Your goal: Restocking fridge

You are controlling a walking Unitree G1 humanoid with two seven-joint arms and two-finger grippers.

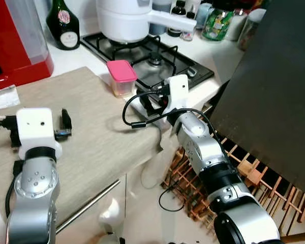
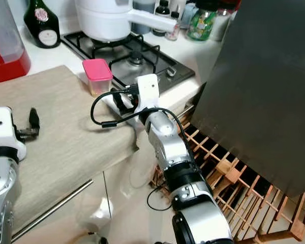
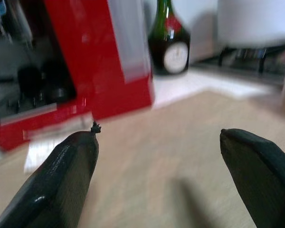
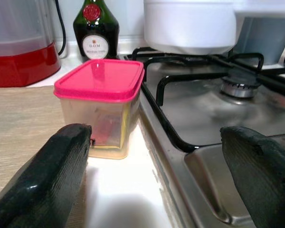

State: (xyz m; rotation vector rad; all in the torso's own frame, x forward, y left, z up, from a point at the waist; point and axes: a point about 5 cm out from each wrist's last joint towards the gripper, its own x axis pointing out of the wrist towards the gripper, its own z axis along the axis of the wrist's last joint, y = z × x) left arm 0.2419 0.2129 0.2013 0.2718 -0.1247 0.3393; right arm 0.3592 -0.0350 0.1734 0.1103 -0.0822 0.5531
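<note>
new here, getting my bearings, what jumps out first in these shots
A small clear container with a pink lid stands on the counter beside the gas hob, and the right gripper is open just short of it. Behind, a big white pot sits on a burner, a dark green bottle stands by the wall, and a red appliance stands to the left. The left gripper hovers open over the beige worktop.

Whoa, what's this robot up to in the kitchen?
It stands at a counter beside a gas stove. Its right gripper is open and reaching toward a small plastic container with a pink lid that sits on the counter next to the stove; it is not holding the container yet. The left gripper hovers open over the beige counter top, holding nothing. A white pot sits on the stove.
</note>
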